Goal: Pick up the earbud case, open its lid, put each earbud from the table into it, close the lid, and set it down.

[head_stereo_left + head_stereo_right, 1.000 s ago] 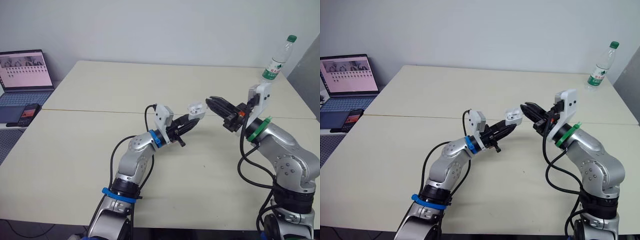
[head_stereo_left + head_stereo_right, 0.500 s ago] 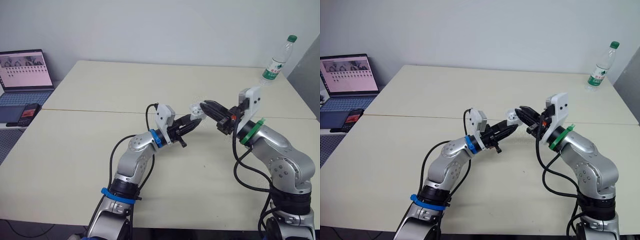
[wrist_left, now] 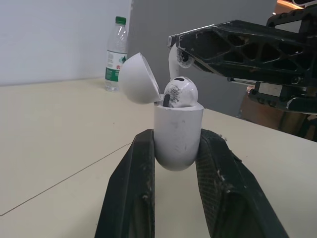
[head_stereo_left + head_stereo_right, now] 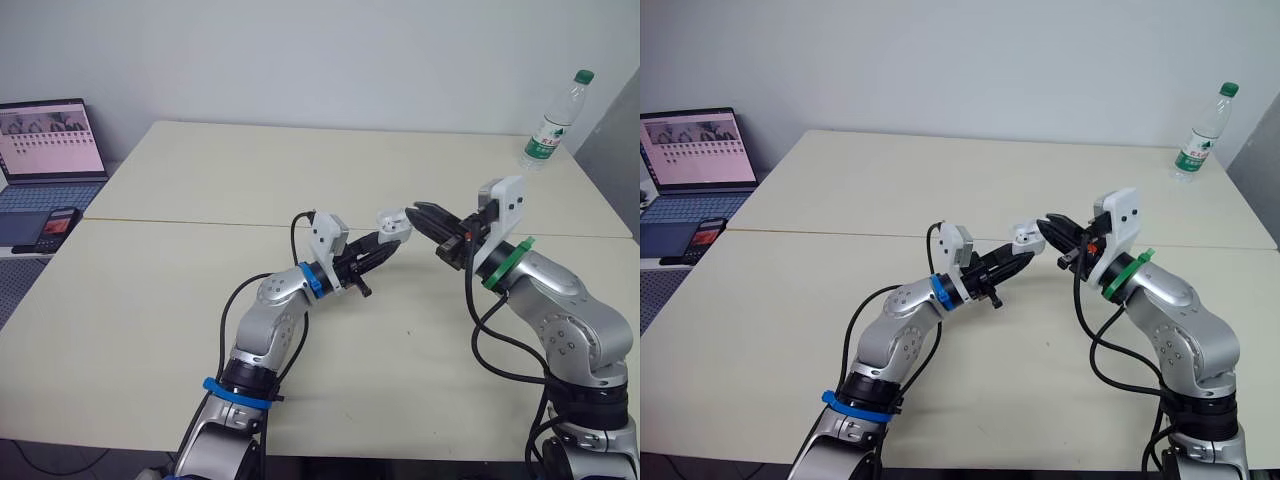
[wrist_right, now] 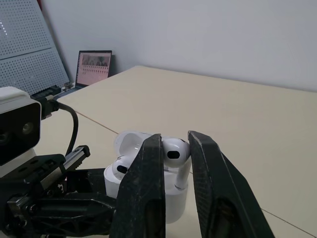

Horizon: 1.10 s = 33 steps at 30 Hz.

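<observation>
My left gripper point(image 4: 386, 242) is shut on the white earbud case point(image 3: 178, 134), holding it upright above the table's middle. Its lid point(image 3: 137, 79) is tipped open. One earbud point(image 3: 181, 91) sits in the case with its head sticking out. My right gripper point(image 5: 173, 140) is shut on the second earbud point(image 5: 174, 151), pinching its head with the stem pointing down. That earbud hangs right over the open case point(image 5: 176, 198), beside the seated earbud point(image 5: 120, 166). In the head views the right gripper's tips point(image 4: 420, 211) meet the case point(image 4: 396, 221) from the right.
A water bottle point(image 4: 549, 122) stands at the table's far right corner. An open laptop point(image 4: 52, 140) and a phone point(image 4: 55, 225) lie on a side surface to the left. The cream table point(image 4: 150, 300) has a seam across it.
My right gripper has come down a little with the second earbud, close to the case's open top. The left gripper and case have stayed put.
</observation>
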{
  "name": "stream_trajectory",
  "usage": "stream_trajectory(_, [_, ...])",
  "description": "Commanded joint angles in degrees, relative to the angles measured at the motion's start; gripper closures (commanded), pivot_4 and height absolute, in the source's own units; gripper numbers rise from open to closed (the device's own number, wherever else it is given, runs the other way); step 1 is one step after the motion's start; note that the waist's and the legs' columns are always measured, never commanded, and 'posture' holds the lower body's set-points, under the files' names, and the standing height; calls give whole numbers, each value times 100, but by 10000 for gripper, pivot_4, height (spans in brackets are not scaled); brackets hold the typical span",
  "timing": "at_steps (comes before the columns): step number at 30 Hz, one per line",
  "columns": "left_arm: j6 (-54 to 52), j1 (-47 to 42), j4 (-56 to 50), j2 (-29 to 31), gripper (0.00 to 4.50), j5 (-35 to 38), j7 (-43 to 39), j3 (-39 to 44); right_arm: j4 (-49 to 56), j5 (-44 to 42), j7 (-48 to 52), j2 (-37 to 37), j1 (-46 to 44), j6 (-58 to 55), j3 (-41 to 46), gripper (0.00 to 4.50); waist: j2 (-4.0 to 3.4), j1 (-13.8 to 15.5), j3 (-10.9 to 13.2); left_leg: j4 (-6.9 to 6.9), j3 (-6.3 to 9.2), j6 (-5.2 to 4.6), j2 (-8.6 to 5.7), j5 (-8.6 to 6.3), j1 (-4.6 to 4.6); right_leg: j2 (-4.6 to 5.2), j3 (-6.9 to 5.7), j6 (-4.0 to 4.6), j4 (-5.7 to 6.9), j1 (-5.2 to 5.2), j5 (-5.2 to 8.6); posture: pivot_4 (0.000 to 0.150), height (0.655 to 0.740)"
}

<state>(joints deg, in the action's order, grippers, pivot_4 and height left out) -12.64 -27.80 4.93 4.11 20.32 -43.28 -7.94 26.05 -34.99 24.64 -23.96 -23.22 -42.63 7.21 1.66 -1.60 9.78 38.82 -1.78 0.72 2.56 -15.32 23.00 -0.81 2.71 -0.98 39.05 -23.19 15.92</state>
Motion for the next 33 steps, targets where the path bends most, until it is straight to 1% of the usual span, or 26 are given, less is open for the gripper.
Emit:
stream_trajectory(1, [193, -47, -136, -59, 37164, 111, -52, 64, 123, 18, 61, -38, 1, 178, -17, 41375, 0, 0, 0, 0, -1, 0, 0, 0, 0, 0, 0, 0, 0, 0, 0, 1500, 7362])
stream_trajectory(9, [118, -37, -224, -64, 37164, 111, 1, 24, 112, 58, 120, 8, -10, 384, -108, 41375, 0, 0, 0, -1, 0, 0, 0, 0, 0, 0, 0, 0, -1, 0, 0, 1500, 7362])
stream_trajectory(27, [43, -42, -258, -57, 37164, 326, -139, 36, -125, 552, 240, -101, 132, 690, -313, 41375, 1, 0, 1, -3, -1, 0, 0, 0, 1, 0, 0, 0, -4, -1, 0, 1500, 7362])
stream_trajectory(33, [14, -57, -268, -62, 37164, 314, -109, 39, -66, 395, 285, -57, 103, 728, -188, 20054, 1, 0, 1, -3, -1, 0, 1, 0, 1, 0, 0, 0, -4, -2, 0, 1500, 7362])
